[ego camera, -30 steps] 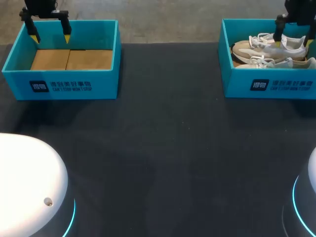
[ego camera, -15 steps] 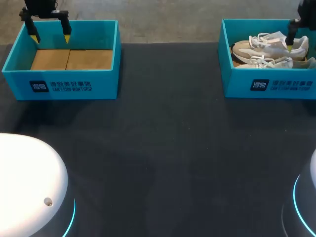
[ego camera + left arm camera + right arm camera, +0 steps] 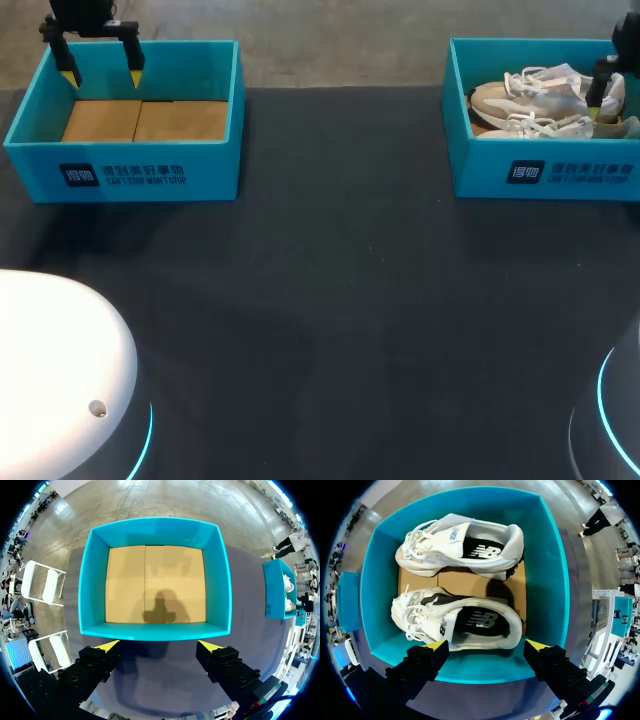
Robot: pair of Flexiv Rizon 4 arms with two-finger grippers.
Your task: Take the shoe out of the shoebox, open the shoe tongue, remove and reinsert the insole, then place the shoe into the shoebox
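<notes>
Hovering right gripper (image 3: 487, 645): fingers apart, above right shoebox (image 3: 547, 580) wall
nearer shoe (image 3: 455, 620): in box, beside farther shoe (image 3: 465, 542)
left gripper (image 3: 159, 644): fingers apart, above left shoebox (image 3: 95, 580) wall

**A:** In the head view, how much of the right gripper (image 3: 628, 100) can you actually see?

**B:** Just one finger (image 3: 597, 88), the other's off the edge. The shoebox (image 3: 545, 172) gets cut there too, and its front wall hides the near shoe (image 3: 540, 126) sole.

Head cam: high behind, looking down. 2 wrist cams: close above empty box (image 3: 95, 580), shoebox (image 3: 545, 580); head shares both.
</notes>
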